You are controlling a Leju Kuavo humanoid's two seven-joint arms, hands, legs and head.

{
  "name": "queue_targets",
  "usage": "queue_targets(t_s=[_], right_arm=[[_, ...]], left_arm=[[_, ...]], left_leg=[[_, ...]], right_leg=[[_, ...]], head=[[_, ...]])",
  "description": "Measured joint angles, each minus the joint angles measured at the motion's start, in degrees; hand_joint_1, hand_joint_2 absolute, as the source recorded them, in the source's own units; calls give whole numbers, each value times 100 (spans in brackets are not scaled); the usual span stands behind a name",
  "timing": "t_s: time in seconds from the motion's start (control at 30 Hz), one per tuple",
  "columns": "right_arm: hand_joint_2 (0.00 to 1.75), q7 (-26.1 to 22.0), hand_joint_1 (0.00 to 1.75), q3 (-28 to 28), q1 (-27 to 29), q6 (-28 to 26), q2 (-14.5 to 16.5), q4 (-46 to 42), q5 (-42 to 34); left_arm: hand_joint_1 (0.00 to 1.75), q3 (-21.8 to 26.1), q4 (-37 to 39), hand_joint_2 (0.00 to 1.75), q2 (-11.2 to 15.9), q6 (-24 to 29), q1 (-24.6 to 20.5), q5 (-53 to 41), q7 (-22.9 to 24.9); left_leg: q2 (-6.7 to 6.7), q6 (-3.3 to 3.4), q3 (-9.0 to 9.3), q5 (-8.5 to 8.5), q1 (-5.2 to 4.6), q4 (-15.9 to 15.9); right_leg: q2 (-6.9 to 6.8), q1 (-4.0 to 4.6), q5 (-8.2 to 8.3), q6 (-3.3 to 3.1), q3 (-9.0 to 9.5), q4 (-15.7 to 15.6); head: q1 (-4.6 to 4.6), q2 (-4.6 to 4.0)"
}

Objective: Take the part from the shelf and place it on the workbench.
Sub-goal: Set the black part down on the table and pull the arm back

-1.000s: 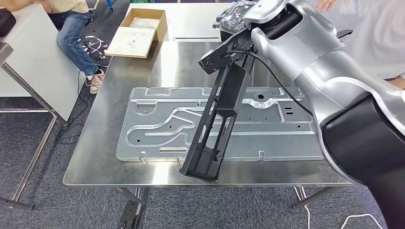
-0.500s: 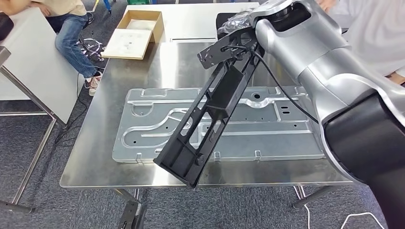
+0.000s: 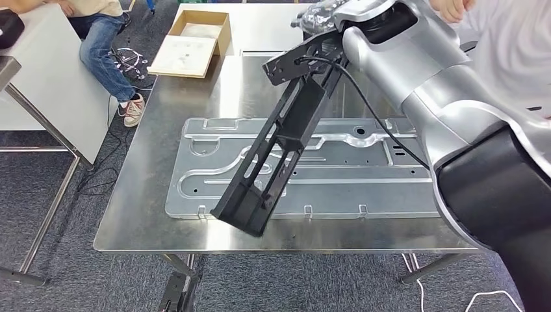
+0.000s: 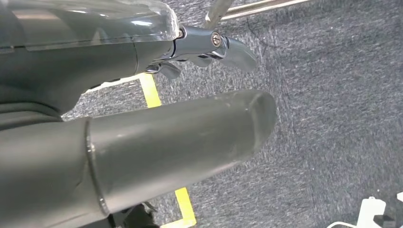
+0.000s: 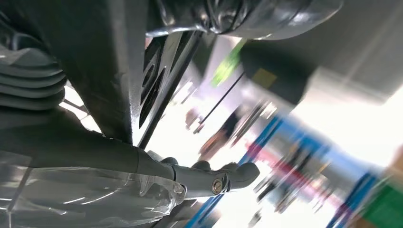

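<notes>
- Gripping the upper end of the long black part point(image 3: 276, 153), the right hand point(image 3: 318, 49) has its fingers closed around it; the right wrist view shows the part point(image 5: 119, 71) pressed against the hand point(image 5: 142, 166).
- The part hangs tilted above the workbench point(image 3: 162, 117), its lower end over the near edge; whether that end touches the surface cannot be told.
- A large stamped metal panel point(image 3: 364, 175) lies flat on the workbench beneath the part.
- The left hand point(image 4: 142, 147) hangs over grey carpet point(image 4: 332, 95) with a yellow floor line point(image 4: 152, 92); its fingers are apart and hold nothing.
- An open cardboard box point(image 3: 192, 42) sits at the far left corner of the workbench.
- A seated person point(image 3: 97, 45) in jeans is off to the left, beside a white table point(image 3: 45, 97).
</notes>
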Motion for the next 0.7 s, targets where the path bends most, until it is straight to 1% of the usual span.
queue_targets(t_s=[0.03, 0.07, 0.13, 0.17, 0.2, 0.23, 0.27, 0.3, 0.33, 0.37, 0.4, 0.43, 0.47, 0.5, 0.53, 0.57, 0.63, 0.67, 0.7], right_arm=[[0, 131, 0, 22, -6, -177, -3, -1, 130], [0, 264, 0, 63, -10, -317, -8, 4, 276], [0, 582, 0, 192, -11, -589, -22, 17, 613], [0, 772, 0, 269, -20, -756, -30, 22, 798], [0, 986, 0, 352, -35, -939, -43, 27, 980], [0, 1190, 0, 438, -52, -1109, -63, 33, 1143], [0, 1366, 0, 518, -67, -1256, -90, 41, 1275], [0, 1501, 0, 591, -73, -1372, -121, 54, 1371], [0, 1588, 0, 646, -73, -1453, -149, 68, 1429], [0, 1643, 0, 682, -70, -1505, -172, 82, 1463], [0, 1684, 0, 704, -69, -1536, -192, 97, 1480], [0, 1722, 0, 716, -69, -1553, -209, 111, 1491], [0, 1759, 0, 721, -71, -1567, -222, 126, 1497], [0, 1791, 0, 725, -73, -1578, -238, 143, 1503], [0, 1816, 0, 729, -70, -1588, -251, 158, 1510], [0, 1833, 0, 731, -64, -1600, -264, 171, 1519], [0, 1864, 0, 733, -47, -1632, -296, 190, 1552], [0, 1880, 0, 733, -44, -1656, -313, 196, 1570], [0, 1896, 0, 733, -45, -1679, -331, 199, 1587]], left_arm=[[0, 0, 0, 0, -3, 19, -2, 10, 3], [0, 0, 0, 0, -5, 40, -3, 21, 7], [0, 0, 0, 0, -4, 83, 0, 44, 13], [0, 0, 0, 0, -3, 104, 0, 51, 14], [0, 0, 0, 0, -3, 123, -2, 57, 16], [0, 0, 0, 0, -2, 142, -2, 60, 21], [0, 0, 0, 0, -2, 160, 1, 62, 29], [0, 0, 0, 0, -2, 172, 5, 61, 40], [0, 0, 0, 0, -2, 180, 9, 56, 51], [0, 0, 0, 0, -2, 184, 10, 50, 62], [0, -1, 0, 0, -2, 186, 7, 45, 72], [0, -2, 0, 0, -1, 186, 2, 40, 80], [0, -4, 0, 0, -1, 186, -4, 37, 89], [0, -10, 0, 0, -1, 186, -12, 34, 97], [0, -18, 0, 0, -2, 186, -17, 32, 105], [0, -27, 0, 0, -2, 186, -21, 31, 111], [0, -42, 0, 0, -4, 187, -23, 30, 116], [0, -50, 0, 0, -6, 189, -25, 30, 117], [0, -60, 0, 0, -8, 191, -30, 30, 117]], left_leg=[[0, -19, -9, 0, -6, 1], [1, -43, -17, 6, -10, -2], [1, -102, -24, -10, -10, 7], [3, -130, -59, -79, -9, 89], [4, -157, -142, -203, -6, 278], [7, -181, -276, -374, 11, 582], [10, -205, -450, -557, 24, 974], [10, -227, -621, -691, 39, 1349], [11, -246, -736, -738, 54, 1591], [11, -260, -761, -681, 68, 1630], [13, -267, -677, -524, 81, 1439], [16, -269, -501, -306, 93, 1056], [18, -266, -308, -145, 96, 660], [17, -250, -156, -41, 92, 333], [13, -229, -71, 0, 81, 131], [8, -203, -53, -20, 65, 73], [3, -131, -60, 7, 63, 35], [5, -92, -51, 27, 70, 12], [7, -50, -42, 45, 81, -13]], right_leg=[[1, 20, 20, -16, 61, -145], [3, 36, 4, -26, 72, -184], [3, 11, 32, -67, 83, -230], [-4, -11, 49, -94, 97, -256], [-13, -33, 64, -119, 110, -281], [-21, -40, 71, -131, 118, -292], [-24, -42, 72, -139, 117, -291], [-25, -43, 71, -142, 116, -287], [-21, -46, 68, -141, 116, -281], [-16, -51, 63, -139, 116, -272], [-8, -58, 55, -130, 117, -260], [-1, -66, 43, -113, 119, -242], [7, -63, 27, -88, 113, -220], [15, -58, 17, -58, 98, -198], [21, -51, 16, -23, 80, -184], [25, -42, 23, 11, 62, -182], [24, -51, 31, 76, 47, -189], [22, -60, -17, 103, 26, -138], [20, -67, -121, 127, -37, 9]], head=[[0, 0], [-1, 0], [0, 0], [-1, 0], [-1, 0], [-1, 0], [-2, 0], [-2, 0], [-2, 0], [-3, 0], [-3, 0], [-3, 0], [-3, 0], [-2, 0], [-1, 0], [-1, 0], [-1, 0], [0, 0], [0, 0]])
